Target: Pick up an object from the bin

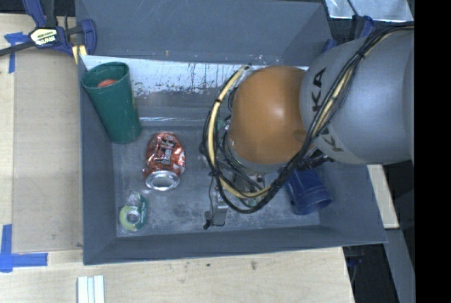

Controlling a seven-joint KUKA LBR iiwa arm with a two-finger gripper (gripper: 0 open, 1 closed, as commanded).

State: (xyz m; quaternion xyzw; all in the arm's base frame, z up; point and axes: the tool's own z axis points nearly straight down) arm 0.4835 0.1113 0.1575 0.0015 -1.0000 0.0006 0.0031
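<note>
My gripper (215, 213) reaches down to the bin floor near the front wall, about mid-width, and touches no loose thing that I can see. A crushed red drink can (164, 161) lies to its left, open end toward the front. Right of the gripper a blue cup (308, 192) lies on its side, partly hidden under the arm. At the front left corner sits a small clear roll with a green core (133, 214).
A dark green cup with something red-orange inside (111, 101) stands tilted against the left wall at the back. The arm with its orange cover hangs over the middle and right of the bin, hiding the floor beneath.
</note>
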